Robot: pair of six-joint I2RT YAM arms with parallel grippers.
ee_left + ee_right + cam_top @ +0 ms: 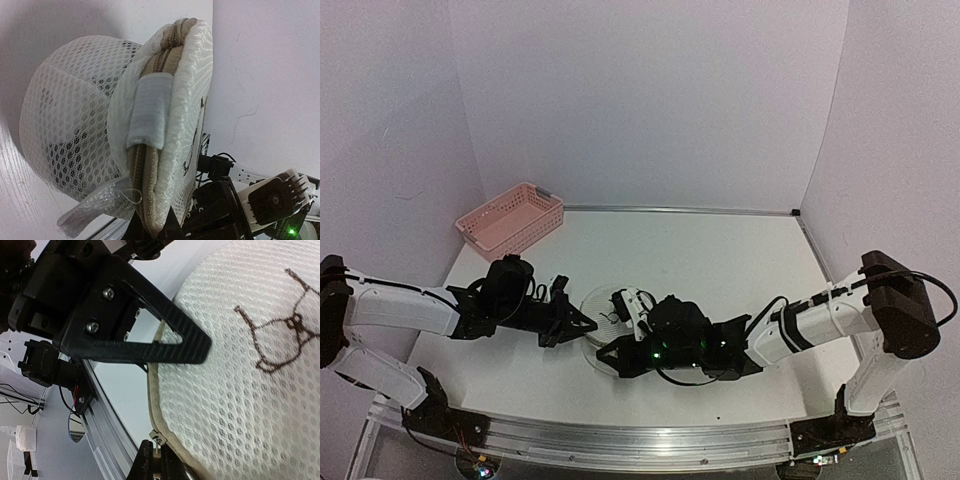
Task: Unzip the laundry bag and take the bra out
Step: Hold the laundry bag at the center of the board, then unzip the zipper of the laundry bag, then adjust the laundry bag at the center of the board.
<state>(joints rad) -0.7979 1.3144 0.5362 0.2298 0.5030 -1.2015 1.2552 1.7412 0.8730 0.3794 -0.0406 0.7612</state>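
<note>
Where the two arms meet in the overhead view, just below frame centre, the laundry bag (75, 125) rests on the white table (720, 260). It sits between the grippers and shows there as a small pale disc.

Condition of the bag, left wrist view: seen edge-on and filling most of the frame. The left half is a bulging dome of open white honeycomb mesh. The right half is a flatter face of finer, denser mesh. A beige zip band (165, 60) runs between them from the top centre to the bottom centre, and it appears closed along the stretch in view. A white fabric tab (150, 112) folds across it at mid-frame. The contents show only as dark patches through the dome and cannot be identified.

Right wrist view: the flat face fills the right side, carrying a thin brown stitched logo (295, 322) at upper right.

Left gripper (585, 323): jaws drawn together, clamped on the bag's rim. One black finger lies across the edge of the flat face in the right wrist view.

Right gripper (153, 452): jaws fully together at bottom centre, pinching the small metal zip pull (156, 437) at the rim.

A pink slotted basket (548, 203) stands at the left of the overhead frame, well apart from the bag.
</note>
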